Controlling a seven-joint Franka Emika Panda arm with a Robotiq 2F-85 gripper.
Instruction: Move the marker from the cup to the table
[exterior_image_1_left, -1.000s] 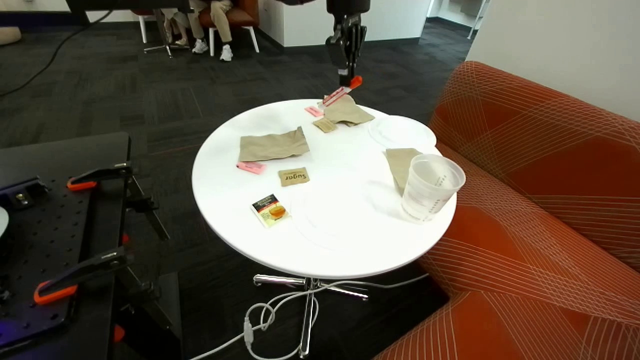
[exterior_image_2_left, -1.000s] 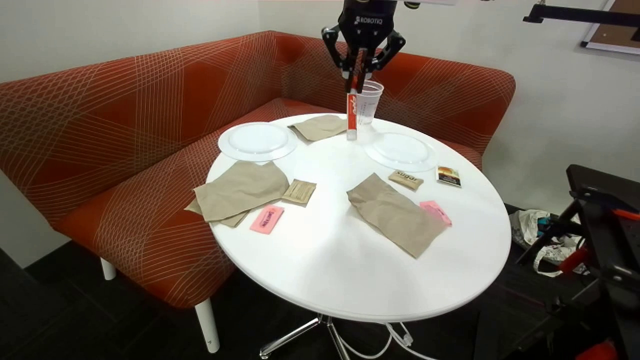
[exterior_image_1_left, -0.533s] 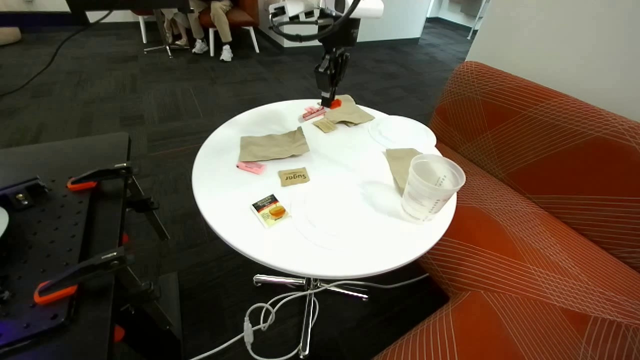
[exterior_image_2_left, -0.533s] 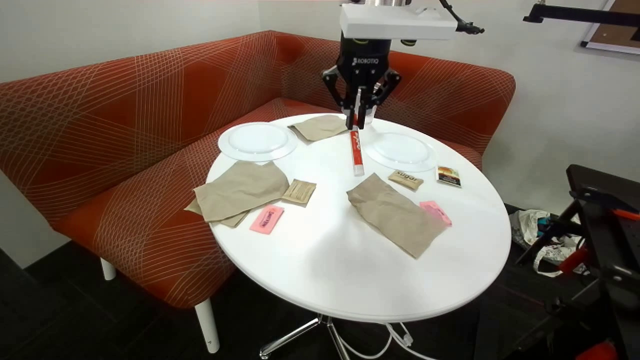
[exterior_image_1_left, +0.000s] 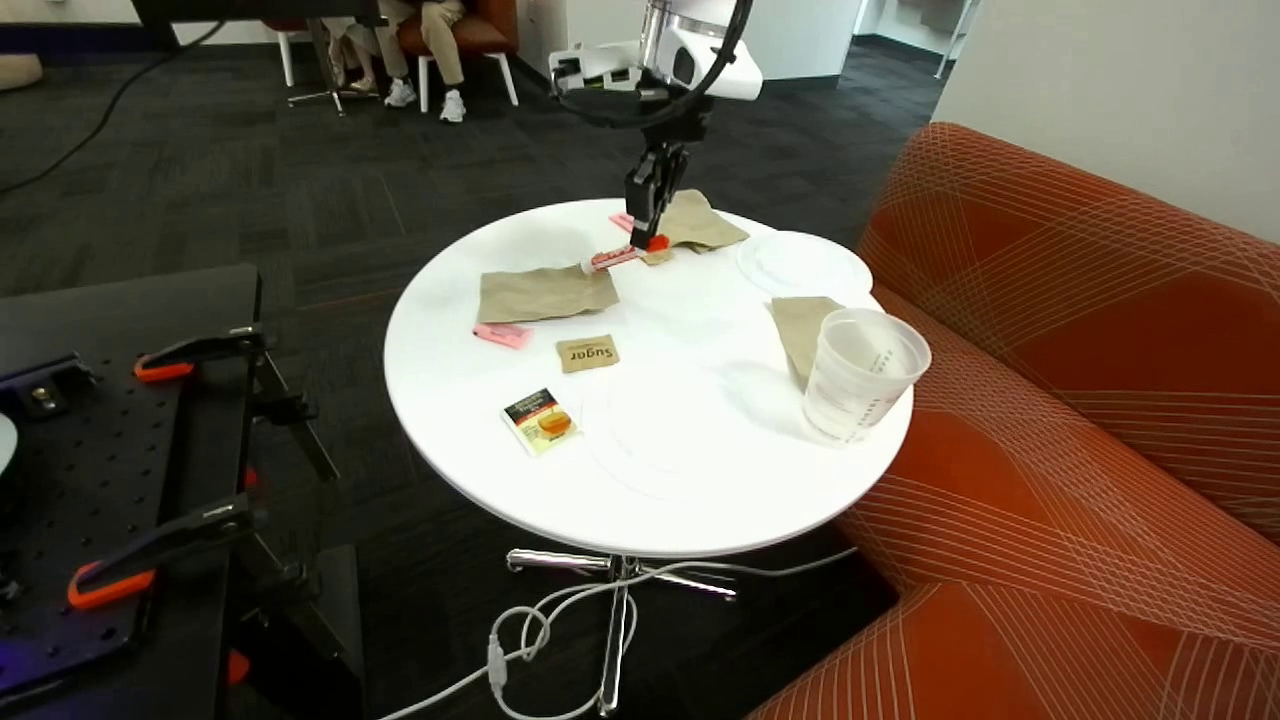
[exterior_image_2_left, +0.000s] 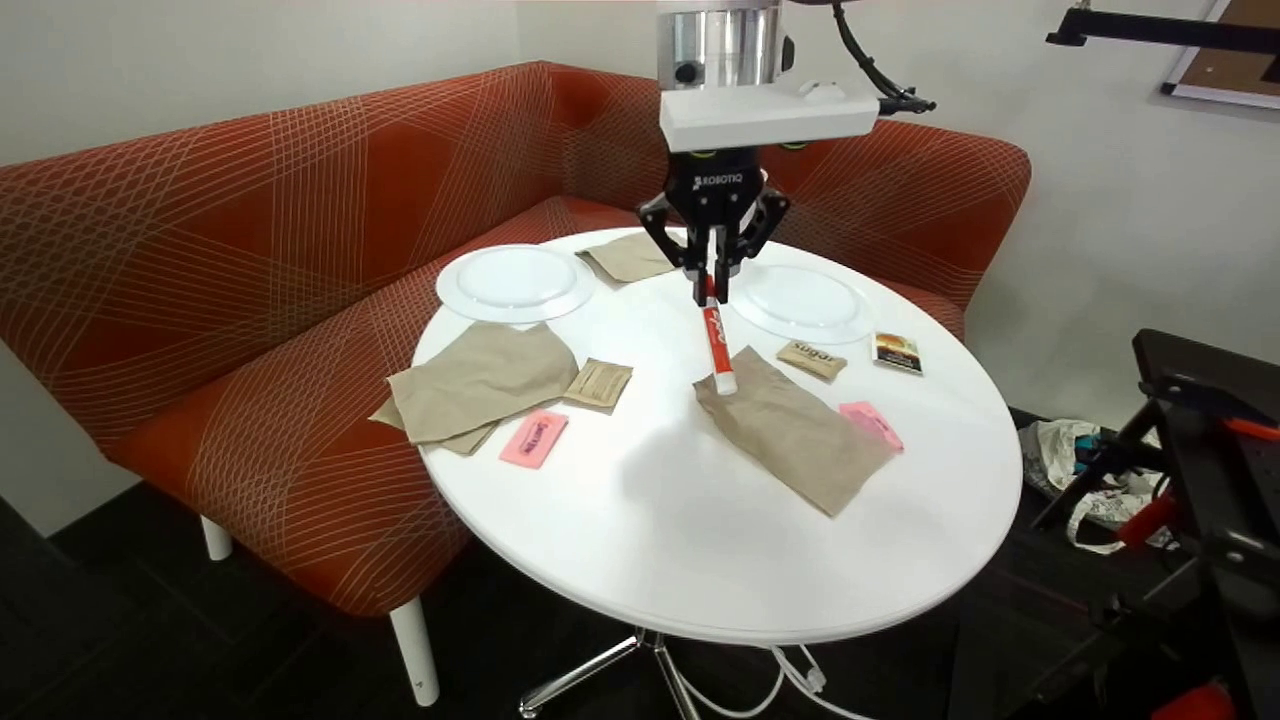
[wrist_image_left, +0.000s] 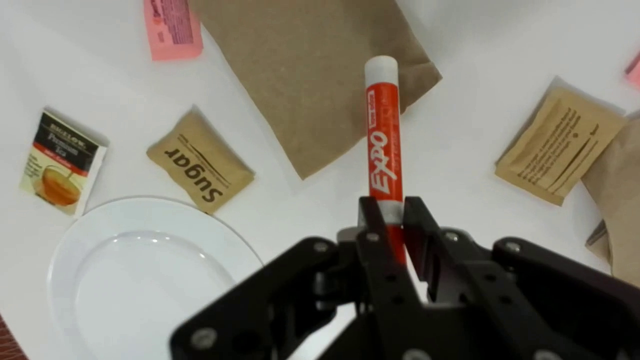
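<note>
The marker (exterior_image_1_left: 612, 258) is a thin red pen with a white end. It also shows in an exterior view (exterior_image_2_left: 717, 345) and in the wrist view (wrist_image_left: 384, 140). My gripper (wrist_image_left: 391, 205) is shut on it near its red cap, and the pen slants out from the fingertips (exterior_image_2_left: 711, 300). Its white end overlaps a corner of a brown napkin; I cannot tell whether it touches. The clear cup (exterior_image_1_left: 865, 370) stands upright near the edge of the round white table (exterior_image_1_left: 450, 380), well away from my gripper. It is mostly hidden behind the gripper in an exterior view.
A brown napkin (exterior_image_2_left: 800, 440) lies under the marker's end. Sugar packets (wrist_image_left: 202, 165), pink packets (exterior_image_2_left: 535, 438) and a tea packet (exterior_image_1_left: 540, 420) lie around. White plates (exterior_image_2_left: 515, 283) sit on the table. A red striped sofa (exterior_image_2_left: 300, 420) borders it.
My gripper has come down toward the table with the marker held in it. The marker has moved from above the table's edge to over the brown napkin's corner. The cup has not moved.
</note>
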